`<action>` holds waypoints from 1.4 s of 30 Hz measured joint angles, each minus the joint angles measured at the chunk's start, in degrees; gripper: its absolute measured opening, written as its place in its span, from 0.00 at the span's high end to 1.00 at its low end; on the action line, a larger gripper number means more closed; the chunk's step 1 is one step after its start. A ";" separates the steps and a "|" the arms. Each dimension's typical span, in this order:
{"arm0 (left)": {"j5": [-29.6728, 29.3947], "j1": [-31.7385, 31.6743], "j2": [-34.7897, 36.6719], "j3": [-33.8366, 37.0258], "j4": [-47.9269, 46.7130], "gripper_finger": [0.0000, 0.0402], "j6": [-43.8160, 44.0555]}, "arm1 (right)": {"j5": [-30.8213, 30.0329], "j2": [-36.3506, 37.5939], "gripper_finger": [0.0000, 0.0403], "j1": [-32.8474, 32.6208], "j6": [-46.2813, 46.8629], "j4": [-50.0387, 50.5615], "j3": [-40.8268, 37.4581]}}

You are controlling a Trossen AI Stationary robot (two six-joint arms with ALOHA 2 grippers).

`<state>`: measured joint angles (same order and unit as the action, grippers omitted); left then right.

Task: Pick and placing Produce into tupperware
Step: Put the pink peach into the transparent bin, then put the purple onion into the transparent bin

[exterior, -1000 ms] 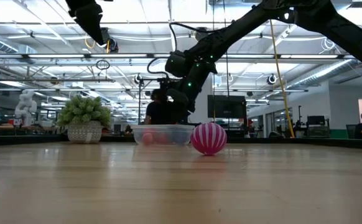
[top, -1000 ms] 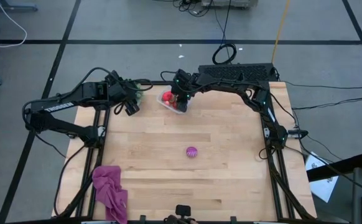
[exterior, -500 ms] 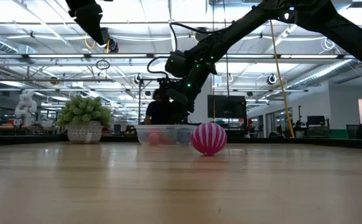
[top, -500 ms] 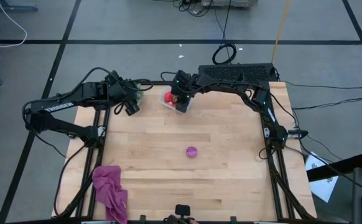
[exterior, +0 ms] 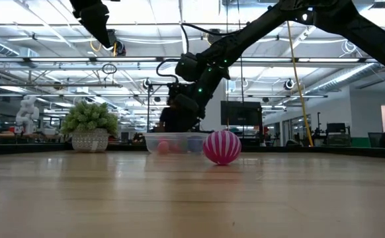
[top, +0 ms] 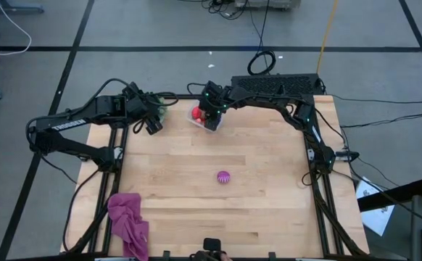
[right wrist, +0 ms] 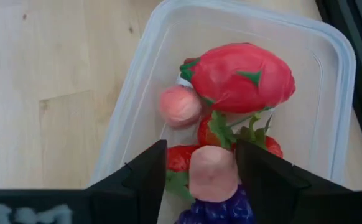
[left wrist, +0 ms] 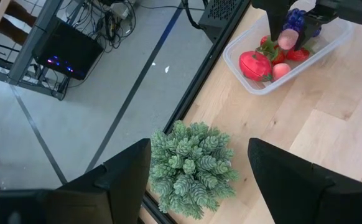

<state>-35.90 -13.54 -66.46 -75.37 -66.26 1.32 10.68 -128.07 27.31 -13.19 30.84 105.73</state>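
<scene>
My right hand [right wrist: 213, 171] is hovering over the tub [right wrist: 168, 81], fingers spread beside a pink-tipped purple piece [right wrist: 213, 177]. My left hand [left wrist: 198, 171] is waiting spread above the green plant [left wrist: 192, 165]; a striped ball [top: 223, 176] is lying mid-counter [top: 262, 203].

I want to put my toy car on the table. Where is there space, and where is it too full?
The big bare patch is the wooden table between the striped ball, the pink cloth and the right edge. It is crowded at the far edge: the tub of fruit sits under the right hand, with the left hand over the green plant.
</scene>
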 joint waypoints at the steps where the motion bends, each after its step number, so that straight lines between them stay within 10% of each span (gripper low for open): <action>1: 0.00 0.00 0.00 0.00 0.00 0.32 0.00 | -0.03 -0.01 0.54 0.00 0.01 -0.16 0.00; 16: 1.08 0.02 0.00 0.00 -0.04 0.32 0.33 | -7.91 6.17 0.53 -0.61 -4.06 3.44 4.26; 28: 14.96 1.88 -0.02 0.00 0.39 0.32 6.42 | -10.86 29.96 0.53 -9.10 5.60 36.58 4.28; 42: 26.93 23.03 -15.49 0.02 22.74 0.32 12.06 | -18.38 48.26 0.54 -10.42 18.42 49.13 -1.10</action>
<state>-8.97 9.49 -81.95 -75.35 -43.52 13.38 -7.70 -79.81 16.89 5.23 79.97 104.63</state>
